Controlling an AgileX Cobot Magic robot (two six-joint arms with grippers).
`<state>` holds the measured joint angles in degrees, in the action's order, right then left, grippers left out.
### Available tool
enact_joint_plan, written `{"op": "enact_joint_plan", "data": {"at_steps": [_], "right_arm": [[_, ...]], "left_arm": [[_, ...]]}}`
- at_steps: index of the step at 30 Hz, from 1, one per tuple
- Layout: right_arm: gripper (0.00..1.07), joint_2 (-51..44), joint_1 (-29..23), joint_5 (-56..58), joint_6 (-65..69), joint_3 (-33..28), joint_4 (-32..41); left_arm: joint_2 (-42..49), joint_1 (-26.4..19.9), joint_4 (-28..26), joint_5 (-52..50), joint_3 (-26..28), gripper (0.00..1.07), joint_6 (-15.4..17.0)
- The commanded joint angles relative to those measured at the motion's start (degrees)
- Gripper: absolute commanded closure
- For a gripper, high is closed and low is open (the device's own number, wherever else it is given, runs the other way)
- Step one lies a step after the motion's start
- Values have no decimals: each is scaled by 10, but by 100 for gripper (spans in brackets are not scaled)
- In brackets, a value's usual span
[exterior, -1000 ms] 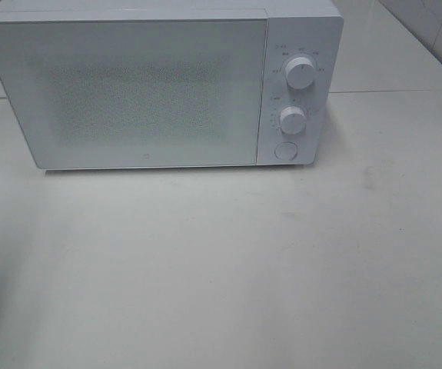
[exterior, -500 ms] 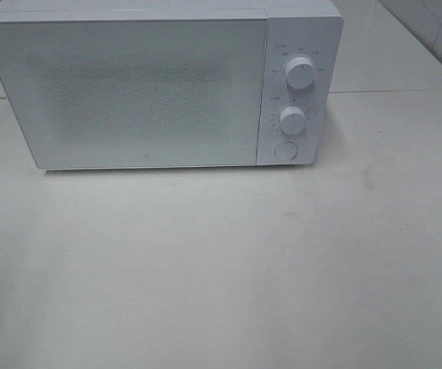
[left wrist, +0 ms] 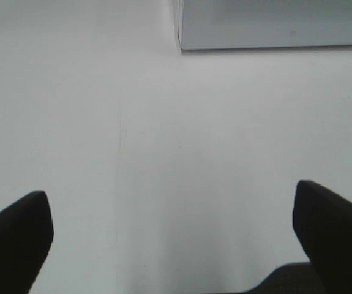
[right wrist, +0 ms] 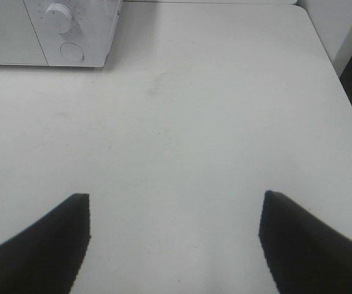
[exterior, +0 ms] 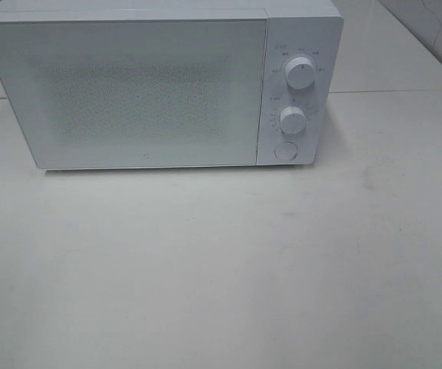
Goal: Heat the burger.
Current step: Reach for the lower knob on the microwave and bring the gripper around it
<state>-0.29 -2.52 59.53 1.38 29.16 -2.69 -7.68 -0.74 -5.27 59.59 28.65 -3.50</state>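
Observation:
The burger is out of view in every frame. A white microwave (exterior: 159, 84) stands at the back of the white table (exterior: 221, 269) with its door shut; its frosted window shows nothing I can make out inside. It has two round knobs (exterior: 300, 74) and a round button (exterior: 285, 151) on the right panel. My left gripper (left wrist: 172, 226) is open over bare table, with the microwave's corner (left wrist: 273, 24) ahead of it. My right gripper (right wrist: 174, 236) is open over bare table, with the microwave's control panel (right wrist: 71, 30) ahead of it. Neither arm shows in the exterior high view.
The table's right edge (right wrist: 338, 79) drops off to a dark floor in the right wrist view. A seam between table panels (exterior: 390, 91) runs behind the microwave.

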Motion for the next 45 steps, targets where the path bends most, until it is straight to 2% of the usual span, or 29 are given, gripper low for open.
{"op": "enact_joint_plan", "data": {"at_steps": [1, 9, 45], "right_arm": [[31, -14, 4, -2, 5, -2, 1], [31, -14, 4, -2, 5, -2, 1], [31, -14, 4, -2, 5, -2, 1]], "left_arm": [[43, -2, 1, -1, -2, 6, -1], [96, -2, 1, -1, -2, 6, -1], [96, -2, -1, -1, -2, 6, 0]]}}
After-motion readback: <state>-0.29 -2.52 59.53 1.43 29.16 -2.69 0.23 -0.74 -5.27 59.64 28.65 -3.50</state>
